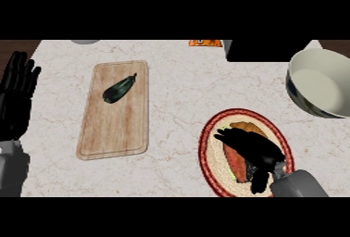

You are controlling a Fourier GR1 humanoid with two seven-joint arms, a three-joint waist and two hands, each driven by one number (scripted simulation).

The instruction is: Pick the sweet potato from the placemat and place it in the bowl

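An orange sweet potato lies on a round woven placemat with a red rim, at the lower right of the counter. My right hand is on top of it, fingers curled over it and hiding its middle; orange shows at its far end and left side. A large cream bowl with a dark outer wall stands at the right edge, beyond the placemat. My left hand rests open at the left edge, fingers up.
A wooden cutting board lies left of centre with a dark green eggplant on its far half. A black box and an orange packet sit at the back edge.
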